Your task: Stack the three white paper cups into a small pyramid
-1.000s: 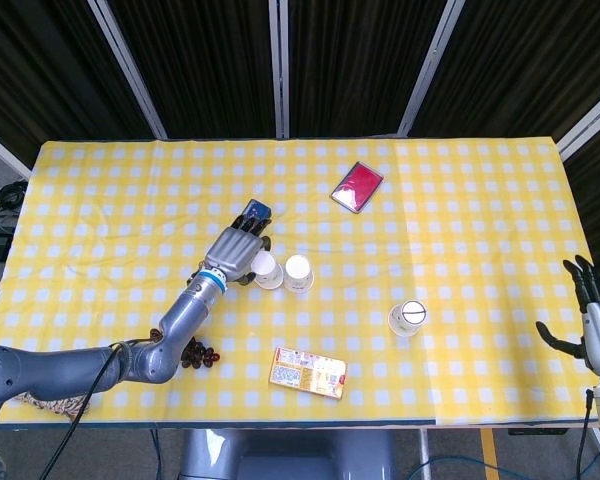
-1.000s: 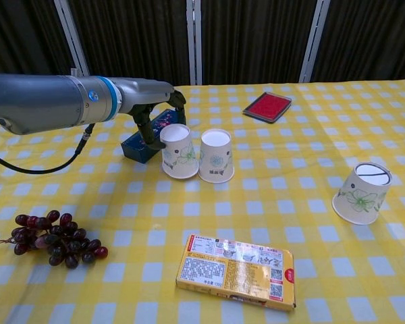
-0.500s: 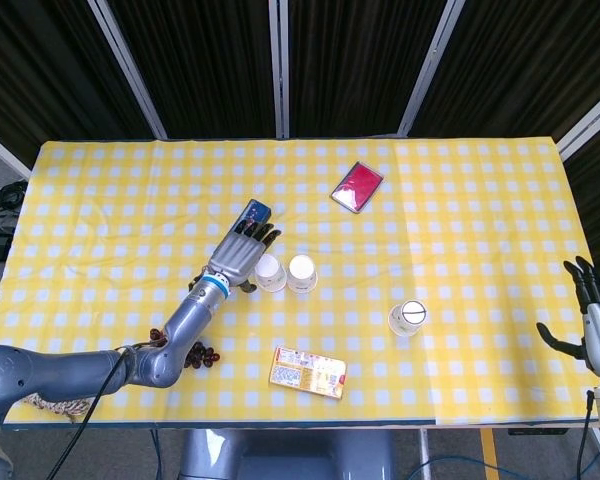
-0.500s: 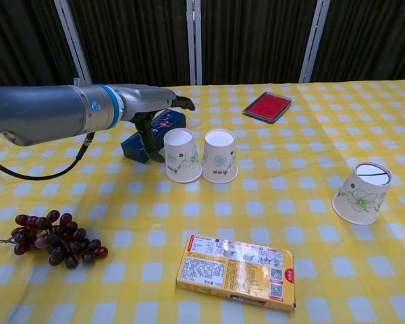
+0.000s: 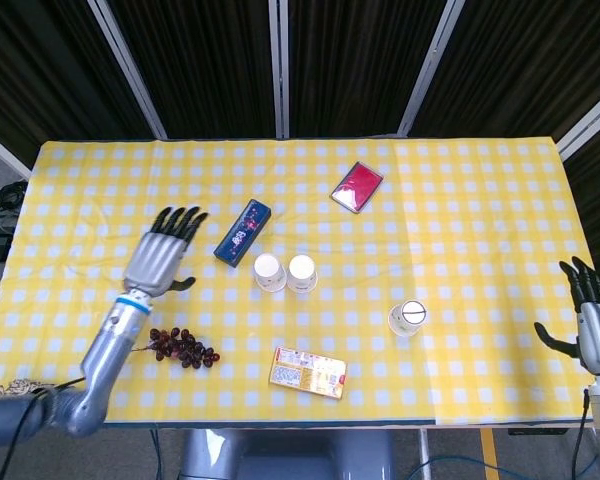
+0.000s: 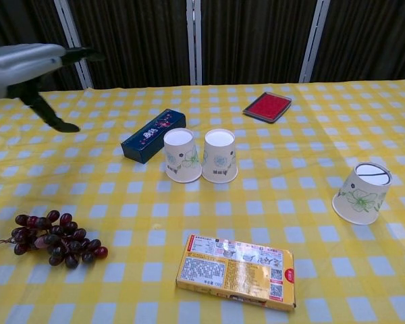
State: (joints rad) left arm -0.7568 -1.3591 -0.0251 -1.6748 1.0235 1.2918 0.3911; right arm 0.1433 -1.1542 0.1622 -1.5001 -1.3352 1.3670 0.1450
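Note:
Two white paper cups stand upside down side by side mid-table: the left cup (image 5: 268,271) (image 6: 181,154) and the right cup (image 5: 301,272) (image 6: 219,155), nearly touching. A third cup (image 5: 408,318) (image 6: 361,192) sits apart toward the right, slightly tilted. My left hand (image 5: 162,257) (image 6: 34,67) hovers well left of the pair, open, fingers spread, holding nothing. My right hand (image 5: 594,322) is at the table's right edge, open and empty, seen only in the head view.
A dark blue box (image 5: 243,232) (image 6: 152,136) lies just behind-left of the cup pair. Grapes (image 5: 184,349) (image 6: 52,239) lie front left, a yellow snack box (image 5: 308,372) (image 6: 236,271) in front, a red case (image 5: 357,187) (image 6: 268,106) at the back.
My left hand has let go of the left cup and pulled back left and up, away from the pair. The cups stay put. The right hand has barely moved.

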